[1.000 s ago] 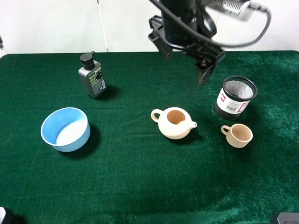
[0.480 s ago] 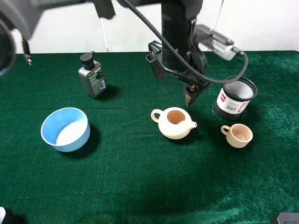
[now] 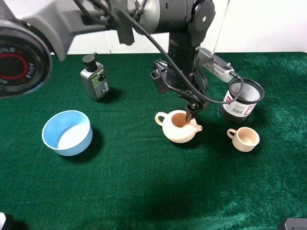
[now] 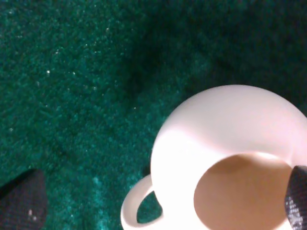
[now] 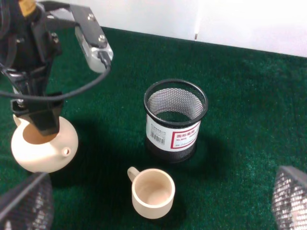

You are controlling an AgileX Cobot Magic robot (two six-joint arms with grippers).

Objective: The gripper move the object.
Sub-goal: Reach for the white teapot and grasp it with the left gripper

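Green felt tabletop (image 3: pixel 144 191), usual clutter: blue bowl (image 3: pixel 67 132) out on the left, dark bottle (image 3: pixel 94 77) behind it, mesh pot (image 3: pixel 242 99) and little cream cup (image 3: pixel 243 139) on the right. The teapot (image 3: pixel 180 128) sits upright about mid-table, just left of those two and apart from both.

So my left gripper (image 4: pixel 159 199) hangs right over the teapot, spread wide and holding nothing. From the high camera, one fingertip (image 3: pixel 190 114) is at the rim of the pot's mouth on the spout (image 3: pixel 197 128) side. Can't tell if it's touching or just above. On the wrist cam the other fingertip is way out over bare felt, past the loop handle (image 4: pixel 139 211).

Thing to watch: the handle-to-spout line runs roughly across the table, and my jaws look lined up along nearly that same line. I reckon closing means meeting the handle first, so it could skid or twist.

My right gripper (image 5: pixel 158 200) is also wide open and empty, further from the teapot, looking at it from beyond the cup. Left is clearly nearer.
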